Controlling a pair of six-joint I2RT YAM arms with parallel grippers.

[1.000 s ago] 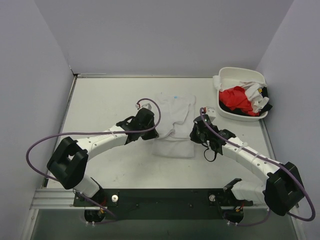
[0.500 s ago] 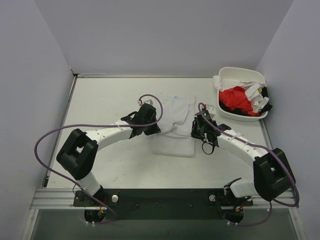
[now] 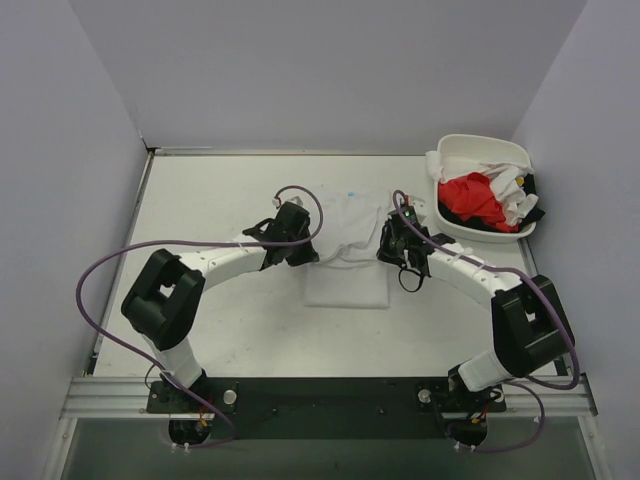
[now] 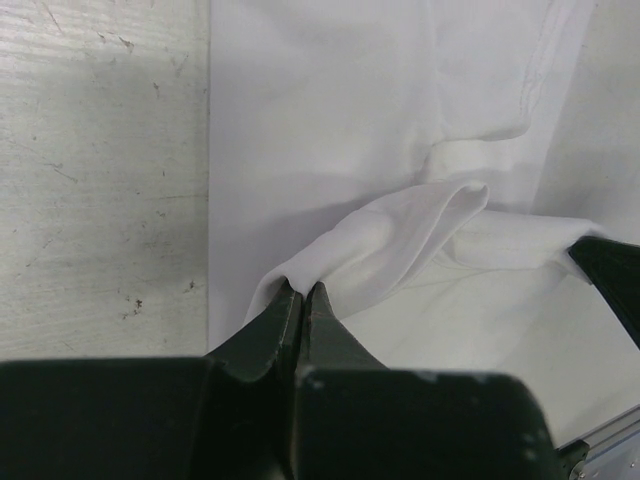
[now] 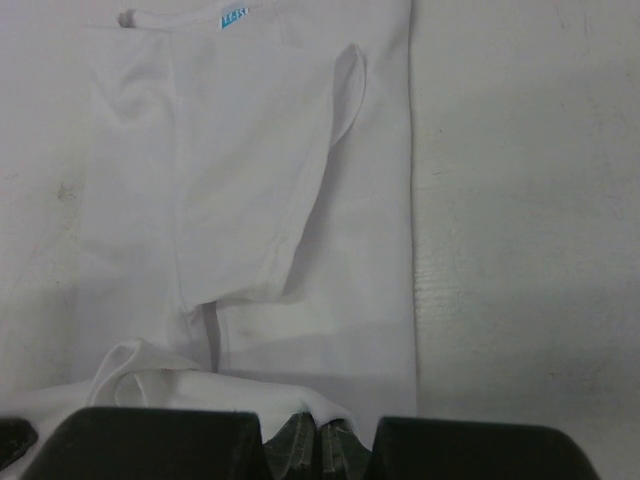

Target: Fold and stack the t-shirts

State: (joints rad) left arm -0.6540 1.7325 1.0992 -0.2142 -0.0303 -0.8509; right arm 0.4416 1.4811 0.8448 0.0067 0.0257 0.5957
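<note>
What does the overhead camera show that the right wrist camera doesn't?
Only the overhead view: the white tub with the red t-shirt, both arms, the left gripper. Only the right wrist: a sleeve folded across the chest, and cloth clamped in the shut right gripper. Both: the white t-shirt, its blue neck label, the table.

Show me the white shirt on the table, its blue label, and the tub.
white shirt (image 3: 345, 288), top view, flat lower part.
blue label (image 5: 233, 17), right wrist view, middle of the tag.
tub (image 3: 478, 141), top view, far rim.
</note>
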